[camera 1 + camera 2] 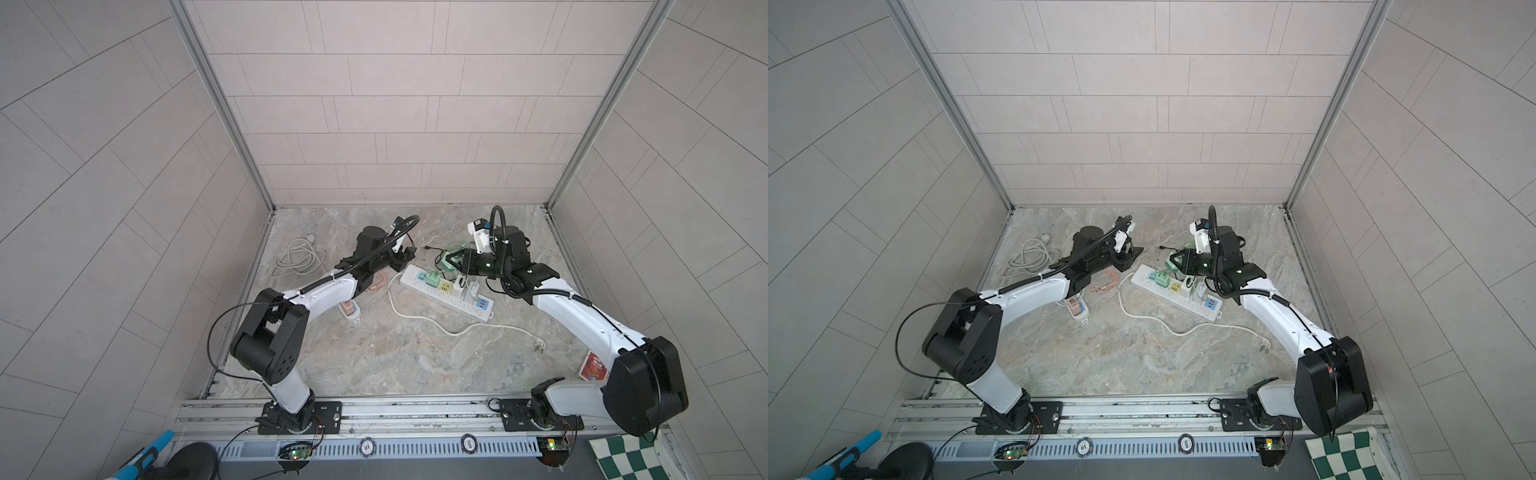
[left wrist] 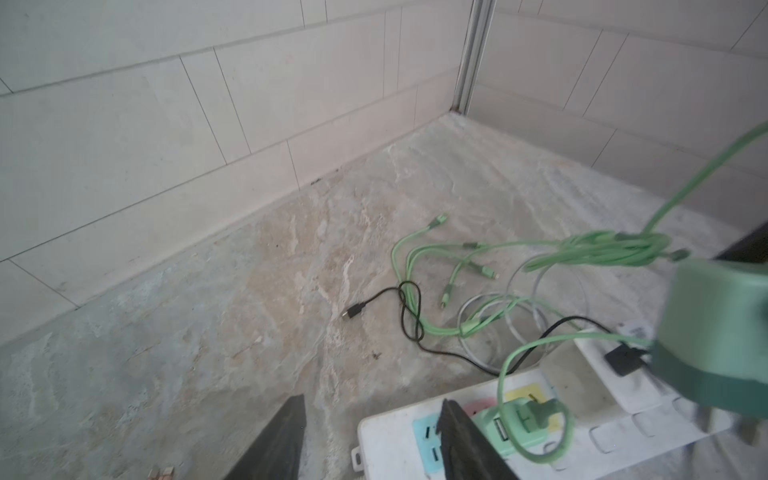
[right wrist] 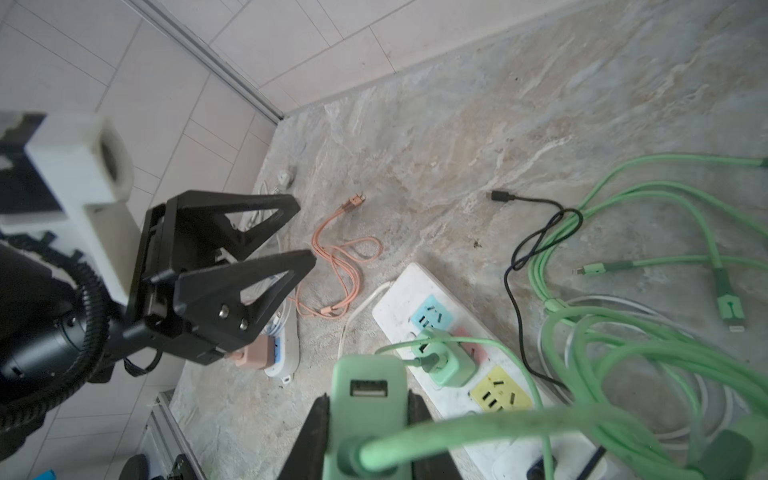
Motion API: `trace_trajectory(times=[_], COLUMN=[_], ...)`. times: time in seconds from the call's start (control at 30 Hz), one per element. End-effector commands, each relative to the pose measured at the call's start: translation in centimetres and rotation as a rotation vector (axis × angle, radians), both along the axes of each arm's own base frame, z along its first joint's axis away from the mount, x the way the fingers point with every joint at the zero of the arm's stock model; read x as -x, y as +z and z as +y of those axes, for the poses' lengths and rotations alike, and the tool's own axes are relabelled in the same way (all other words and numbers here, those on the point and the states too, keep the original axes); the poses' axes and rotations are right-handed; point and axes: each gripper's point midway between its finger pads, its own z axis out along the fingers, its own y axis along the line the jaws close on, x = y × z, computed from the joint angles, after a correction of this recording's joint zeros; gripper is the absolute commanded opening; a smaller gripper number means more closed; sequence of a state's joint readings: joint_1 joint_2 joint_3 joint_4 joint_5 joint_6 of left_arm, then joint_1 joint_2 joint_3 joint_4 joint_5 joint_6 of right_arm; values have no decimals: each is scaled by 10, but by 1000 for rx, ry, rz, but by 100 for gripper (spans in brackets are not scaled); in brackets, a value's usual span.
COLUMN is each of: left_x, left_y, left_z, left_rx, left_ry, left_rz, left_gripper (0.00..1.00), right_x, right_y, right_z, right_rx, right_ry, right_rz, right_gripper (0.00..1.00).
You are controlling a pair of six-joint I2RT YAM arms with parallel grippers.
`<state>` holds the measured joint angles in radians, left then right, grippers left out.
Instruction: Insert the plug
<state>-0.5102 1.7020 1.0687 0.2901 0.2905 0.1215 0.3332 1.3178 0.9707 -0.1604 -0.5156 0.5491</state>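
**Right gripper**: the jaws are clamped on both flanks of the green plug, and the contact is plain in the right wrist view.

**Left gripper**: the jaws are parted with nothing between them. It hangs at the blue-socket end of the power strip. One finger overlaps that end in the left wrist view. The two grippers are near each other but apart.

**Plug location:** it is raised off the table, just beside the strip's far long edge in both top views.

**Clearances**
- The blue socket and the yellow socket are uncovered.
- Between them a second green adapter is seated in the strip.
- Other chargers occupy the strip past the yellow socket.
- Behind the strip, tangled green cables and a black cable crowd the surface.
- An orange cable lies between the strip and a small white strip under the left arm.
- In front of the strip the marble is open, crossed by the white cord.

**Plug condition**
- The body is a mint-green rounded block.
- One USB port is empty and faces the wrist camera.
- A green lead leaves the body below that port.
- The prongs cannot be made out.
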Motion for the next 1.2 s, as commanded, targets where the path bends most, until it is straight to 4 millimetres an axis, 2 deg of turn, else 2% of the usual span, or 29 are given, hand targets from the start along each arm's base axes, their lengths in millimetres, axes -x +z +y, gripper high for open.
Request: trace_trajectory(times=[0.0,0.2,0.47,0.67,0.9,1.03,1.17], left_x=[-6,-25,-43,-50,-54,-45,-33], left_y=[-31,-69,-92,-89,-102,-111,-120], left_z=[8,6,-14,-28,-42,-45,-50], left_rx=[-101,-116,-74,-12,-15,-57,-128], left_ry=[17,25,-10,-51,-82,-93,-122], left_rz=[96,218,262,245,307,341,367], left_gripper=[53,49,48,49,47,45,42], right_x=[15,32,35,47,69,77,76], right_y=[-6,-32,-60,-85,-118,-135,-144], right_z=[8,22,30,19,7,-1,-11], right_rx=[59,118,159,200,234,250,259], right_ry=[45,76,71,51,58,55,32], right_rz=[-13,22,75,135,207,248,279], right_gripper=[3,2,0,0,0,0,0])
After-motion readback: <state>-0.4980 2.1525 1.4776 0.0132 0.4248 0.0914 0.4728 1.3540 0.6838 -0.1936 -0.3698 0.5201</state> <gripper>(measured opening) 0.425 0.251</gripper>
